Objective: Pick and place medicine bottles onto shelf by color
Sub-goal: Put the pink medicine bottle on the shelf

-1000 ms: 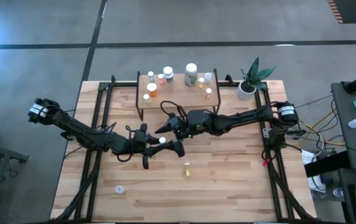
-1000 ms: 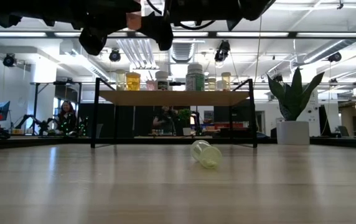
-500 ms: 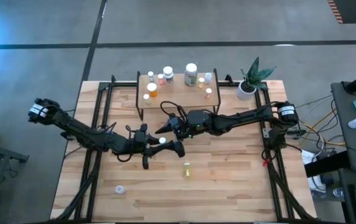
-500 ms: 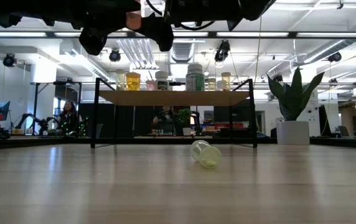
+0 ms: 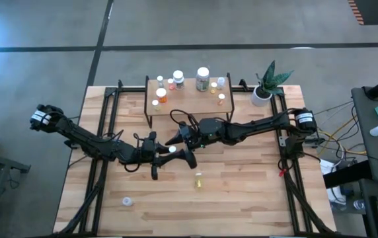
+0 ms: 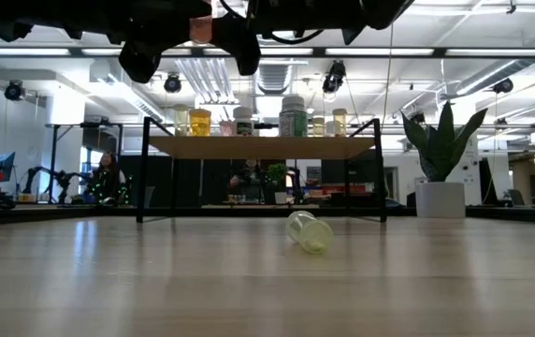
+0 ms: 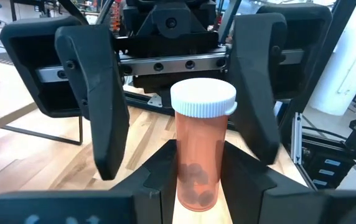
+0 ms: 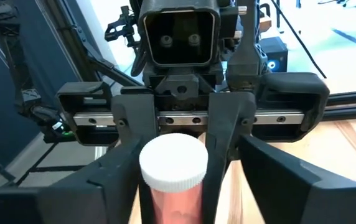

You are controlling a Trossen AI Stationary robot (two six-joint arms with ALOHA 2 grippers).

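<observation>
Shelf (image 5: 188,104) is standing at the back of the wooden table (image 5: 255,192), and it is carrying a row of medicine bottles, seen from the low view lined up along its board (image 6: 263,147). Both arms are reaching in front of the shelf and meeting just off the middle of its front edge. The left gripper (image 5: 169,151) is sitting a little in front of the shelf with its fingers (image 7: 165,180) clamping a pink bottle (image 7: 201,149) low on its body, white cap up. The right gripper (image 5: 177,140) is facing it from the right; its fingers (image 7: 100,106) are standing wide apart on either side of the pink bottle, not touching it. The potted plant (image 5: 267,84) is sitting beside the shelf's right end. On the shelf, the biggest bottle (image 5: 203,79) is standing at the back middle, a white-capped one (image 5: 178,79) is standing next to it, and an orange bottle (image 5: 161,96) is standing toward the left end; the smaller ones are too small to sort by colour. A yellow bottle (image 6: 310,231) is lying on its side on the table, well in front of the shelf. A small white bottle (image 5: 128,201) is lying farthest from the shelf, out toward the left arm's side.
</observation>
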